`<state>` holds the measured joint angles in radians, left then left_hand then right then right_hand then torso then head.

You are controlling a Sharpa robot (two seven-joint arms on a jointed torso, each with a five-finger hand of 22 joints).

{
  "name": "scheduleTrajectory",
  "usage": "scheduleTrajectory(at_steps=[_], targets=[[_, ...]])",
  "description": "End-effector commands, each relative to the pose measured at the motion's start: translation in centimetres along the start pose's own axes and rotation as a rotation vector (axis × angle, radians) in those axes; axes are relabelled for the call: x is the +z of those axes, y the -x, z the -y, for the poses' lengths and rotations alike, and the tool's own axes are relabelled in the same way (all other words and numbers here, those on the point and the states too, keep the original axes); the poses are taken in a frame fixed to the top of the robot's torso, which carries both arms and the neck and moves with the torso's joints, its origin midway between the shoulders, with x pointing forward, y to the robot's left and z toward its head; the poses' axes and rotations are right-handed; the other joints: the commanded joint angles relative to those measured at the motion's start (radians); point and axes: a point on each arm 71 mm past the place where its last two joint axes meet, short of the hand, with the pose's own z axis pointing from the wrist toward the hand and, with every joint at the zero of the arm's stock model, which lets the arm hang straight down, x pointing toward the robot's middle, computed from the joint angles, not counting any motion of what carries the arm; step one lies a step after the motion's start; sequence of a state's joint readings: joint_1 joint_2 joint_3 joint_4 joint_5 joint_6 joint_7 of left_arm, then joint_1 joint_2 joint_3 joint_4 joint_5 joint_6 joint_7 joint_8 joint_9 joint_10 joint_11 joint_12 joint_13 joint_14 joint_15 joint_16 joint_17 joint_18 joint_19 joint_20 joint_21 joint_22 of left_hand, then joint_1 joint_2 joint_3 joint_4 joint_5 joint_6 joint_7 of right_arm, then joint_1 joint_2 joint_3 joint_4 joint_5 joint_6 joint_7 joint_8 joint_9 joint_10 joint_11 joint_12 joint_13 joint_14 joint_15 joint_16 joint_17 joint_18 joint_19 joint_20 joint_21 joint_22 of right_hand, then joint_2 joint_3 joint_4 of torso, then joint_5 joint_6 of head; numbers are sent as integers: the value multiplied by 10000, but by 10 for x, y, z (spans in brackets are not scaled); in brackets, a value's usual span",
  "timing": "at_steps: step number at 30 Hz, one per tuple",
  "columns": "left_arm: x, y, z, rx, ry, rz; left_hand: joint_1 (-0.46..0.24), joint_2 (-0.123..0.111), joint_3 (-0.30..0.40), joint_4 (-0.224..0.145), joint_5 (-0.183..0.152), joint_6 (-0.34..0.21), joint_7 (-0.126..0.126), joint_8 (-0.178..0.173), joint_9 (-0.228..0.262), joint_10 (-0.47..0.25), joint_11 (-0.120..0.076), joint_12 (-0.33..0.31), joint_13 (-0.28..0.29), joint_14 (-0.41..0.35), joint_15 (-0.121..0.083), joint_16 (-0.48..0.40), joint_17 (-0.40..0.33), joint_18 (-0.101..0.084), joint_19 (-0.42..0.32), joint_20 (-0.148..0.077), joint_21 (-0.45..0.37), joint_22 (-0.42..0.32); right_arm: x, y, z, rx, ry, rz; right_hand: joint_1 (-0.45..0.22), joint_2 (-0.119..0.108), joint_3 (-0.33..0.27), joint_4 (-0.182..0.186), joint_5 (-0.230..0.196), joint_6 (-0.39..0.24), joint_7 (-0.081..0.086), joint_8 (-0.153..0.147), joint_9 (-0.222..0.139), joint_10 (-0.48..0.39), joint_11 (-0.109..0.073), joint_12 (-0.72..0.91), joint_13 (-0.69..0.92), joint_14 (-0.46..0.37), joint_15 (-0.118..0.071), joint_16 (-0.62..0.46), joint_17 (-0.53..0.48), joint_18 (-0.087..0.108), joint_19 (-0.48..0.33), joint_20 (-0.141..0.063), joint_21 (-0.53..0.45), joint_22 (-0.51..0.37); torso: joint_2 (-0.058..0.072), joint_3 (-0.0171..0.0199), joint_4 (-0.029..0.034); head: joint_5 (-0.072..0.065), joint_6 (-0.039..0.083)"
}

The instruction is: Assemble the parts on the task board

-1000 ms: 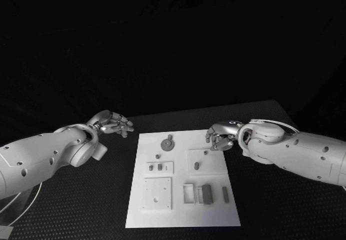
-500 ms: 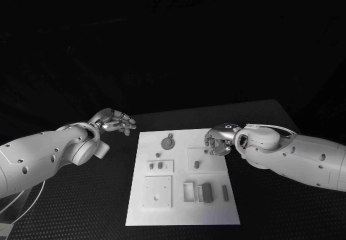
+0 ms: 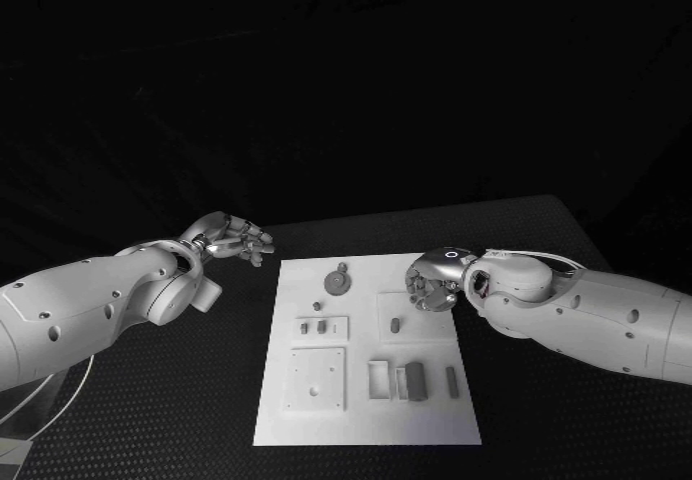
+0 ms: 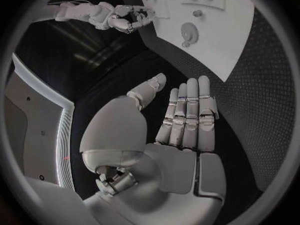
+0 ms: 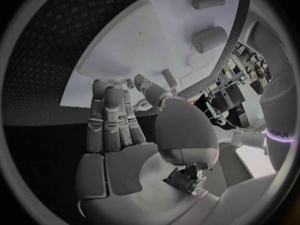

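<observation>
The white task board (image 3: 364,422) lies in the middle of the table. On it are a round grey disc (image 3: 336,284), a small peg (image 3: 316,305), two small pieces (image 3: 312,325) in a raised plate, and a dark block (image 3: 415,382) near the front. My left hand (image 3: 231,240) hovers off the board's far left corner, fingers loosely curled and together (image 4: 186,116), holding nothing. My right hand (image 3: 434,285) hangs over the board's right edge. Its fingers (image 5: 111,119) are curled above the board (image 5: 140,42) near a stubby grey part (image 5: 209,38), holding nothing.
Black matting (image 3: 562,420) surrounds the board on all sides. A square plate with a hole (image 3: 315,380) and a narrow frame (image 3: 378,382) sit on the board's near half. In the left wrist view the disc (image 4: 189,33) and the right hand (image 4: 125,17) show beyond my fingers.
The right hand has turned and slid a little inward over the board's right edge. The left hand has stayed about where it was.
</observation>
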<state>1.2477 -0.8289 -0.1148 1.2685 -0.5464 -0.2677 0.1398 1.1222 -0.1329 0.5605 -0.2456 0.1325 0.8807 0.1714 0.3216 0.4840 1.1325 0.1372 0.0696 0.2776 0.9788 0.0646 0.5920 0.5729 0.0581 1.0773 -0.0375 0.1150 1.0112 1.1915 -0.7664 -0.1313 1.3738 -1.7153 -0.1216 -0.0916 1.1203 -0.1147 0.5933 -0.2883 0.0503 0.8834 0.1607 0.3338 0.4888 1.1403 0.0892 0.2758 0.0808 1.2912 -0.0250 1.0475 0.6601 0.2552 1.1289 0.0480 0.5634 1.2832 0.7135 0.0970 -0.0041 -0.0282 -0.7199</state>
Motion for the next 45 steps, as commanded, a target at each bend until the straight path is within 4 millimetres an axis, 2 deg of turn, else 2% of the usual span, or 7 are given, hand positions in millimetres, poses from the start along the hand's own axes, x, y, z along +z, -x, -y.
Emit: scheduleTrajectory(at_steps=[1, 8, 13, 15, 20, 35, 45], targets=[[0, -2, 2, -101, -99, -126, -75, 17, -43, 10, -43, -45, 0, -11, 9, 8, -25, -6, -17, 22, 59, -73, 12, 93, -23, 80, -66, -17, 2, -1, -2, -155, 109, 157, 67, 35, 65, -17, -15, 132, -43, 71, 5, 73, -16, -86, 11, -116, 1, 61, 21, 66, 13, -26, 17, 26, 7, 3, 3, 7, -34], [0, -3, 2, -104, -73, -144, -84, 15, -53, 19, -44, -48, 1, -13, 9, 15, -26, -4, -27, 15, 67, -104, 29, 93, -31, 88, -83, -29, 6, -8, -6, -264, 180, 163, 323, 122, 209, -45, -14, 365, -141, 148, 3, 121, 0, -242, 30, -309, 18, 15, 26, 66, -131, 7, -46, 81, 4, -2, 13, 43, -66], [0, -2, 1, -103, -46, -145, -90, 10, -60, 25, -45, -50, 2, -14, 9, 24, -29, -1, -30, 12, 72, -121, 39, 93, -36, 93, -93, -36, 7, -12, -8, -410, 199, 32, 632, 244, 403, -44, -12, 508, -198, 185, -5, 335, -60, -209, 137, -404, -38, 5, 37, 65, -191, 28, -56, 137, -8, -8, 7, 58, -95], [0, -2, 1, -103, -34, -144, -93, 9, -63, 29, -45, -48, 2, -13, 9, 30, -31, 2, -32, 11, 74, -130, 45, 93, -37, 96, -98, -39, 7, -13, -8, -513, 176, 61, 694, 209, 643, -16, -13, 570, -203, 182, -25, 399, -76, -214, 216, -419, -53, 12, 43, 66, -173, 61, -51, 164, -2, -15, -1, 61, -98], [0, -3, 1, -110, -11, -188, -95, 6, -67, 31, -45, -49, 2, -13, 9, 34, -33, 2, -34, 10, 76, -140, 51, 94, -40, 97, -103, -43, 7, -14, -7, -616, 148, 14, 647, 162, 803, -22, -15, 673, -233, 198, -38, 500, -111, -200, 350, -406, -84, 44, 61, 66, -125, 56, -13, 225, 0, -10, -3, 64, -113], [-1, 0, 0, -94, -19, -84, -88, 8, -74, 37, -53, -45, -1, -10, 12, 52, -40, 7, -44, 11, 81, -177, 81, 100, -40, 102, -120, -56, 7, -18, -10, -1149, 144, -130, 580, 111, 922, -27, -14, 1073, -386, 342, 17, 852, -289, -21, 862, -281, -255, 195, 136, 66, 107, -74, 177, 414, -7, -19, -5, 33, -188], [-2, 0, 0, -94, -5, -70, -76, 10, -73, 35, -53, -41, -3, -8, 13, 64, -45, 10, -47, 18, 81, -190, 97, 104, -35, 104, -125, -60, 7, -30, -13, -1807, 196, -90, 766, 81, 1007, -43, -13, 1351, -501, 442, 76, 1053, -419, 92, 1217, -203, -382, 300, 188, 66, 221, -166, 292, 459, -7, -16, 0, 14, -232]])
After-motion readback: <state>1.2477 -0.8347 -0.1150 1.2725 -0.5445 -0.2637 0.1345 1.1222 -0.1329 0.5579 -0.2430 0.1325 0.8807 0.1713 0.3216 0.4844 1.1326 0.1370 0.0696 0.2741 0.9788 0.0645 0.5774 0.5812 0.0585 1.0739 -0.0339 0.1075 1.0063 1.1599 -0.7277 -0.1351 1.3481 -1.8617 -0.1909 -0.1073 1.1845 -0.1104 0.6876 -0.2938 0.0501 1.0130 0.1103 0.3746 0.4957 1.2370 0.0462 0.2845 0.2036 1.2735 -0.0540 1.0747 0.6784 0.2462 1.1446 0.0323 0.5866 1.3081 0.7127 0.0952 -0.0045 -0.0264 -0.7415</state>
